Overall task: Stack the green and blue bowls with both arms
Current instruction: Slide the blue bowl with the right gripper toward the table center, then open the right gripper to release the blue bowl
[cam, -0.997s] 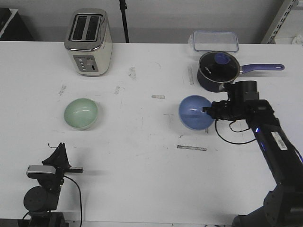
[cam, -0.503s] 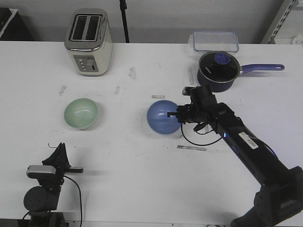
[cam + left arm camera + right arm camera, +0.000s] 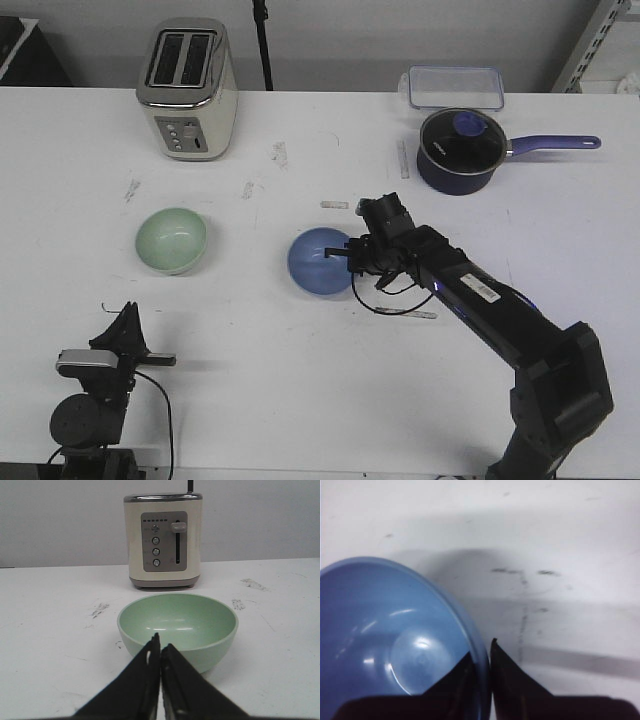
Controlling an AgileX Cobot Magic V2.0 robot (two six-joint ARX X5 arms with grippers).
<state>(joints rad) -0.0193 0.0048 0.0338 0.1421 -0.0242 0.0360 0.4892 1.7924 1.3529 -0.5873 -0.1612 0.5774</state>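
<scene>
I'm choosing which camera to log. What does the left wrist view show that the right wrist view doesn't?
Only the left wrist view shows the green bowl, the toaster behind it, and the left gripper shut and empty. Only the right wrist view shows the blue bowl, its rim pinched by the right gripper. Both show the white table.

The right arm (image 3: 500, 320) reaches diagonally forward and leftward over the table, its right gripper (image 3: 350, 256) pinched on the rim of the blue bowl (image 3: 318, 262). The left arm (image 3: 95, 395) sits folded low at the near edge, its left gripper (image 3: 160, 647) closed, fingers pressed together on nothing.
</scene>
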